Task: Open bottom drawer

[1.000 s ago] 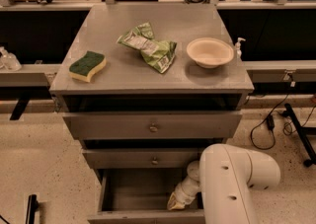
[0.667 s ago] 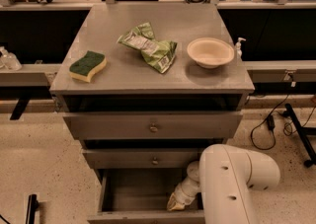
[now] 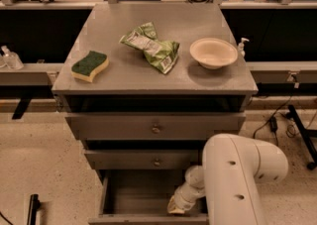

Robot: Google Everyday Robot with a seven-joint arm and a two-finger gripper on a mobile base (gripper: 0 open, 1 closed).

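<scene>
The grey bottom drawer point(image 3: 136, 193) stands pulled out toward the near edge, its plain box interior showing. Its flat front is mostly cut off by the lower border, so the knob is hidden. The tool point(image 3: 176, 206) sits low inside the drawer's right side, partly masked by the bulky white arm link point(image 3: 237, 179); it is shut, but whether it is grasping anything cannot be told. Above are the shut middle drawer point(image 3: 126, 159) and wider top drawer point(image 3: 114, 126). On the grey tabletop point(image 3: 124, 79) lie a green-and-yellow sponge point(image 3: 89, 65), a crumpled green snack bag point(image 3: 151, 48) with unreadable printing, and a beige bowl point(image 3: 213, 52).
</scene>
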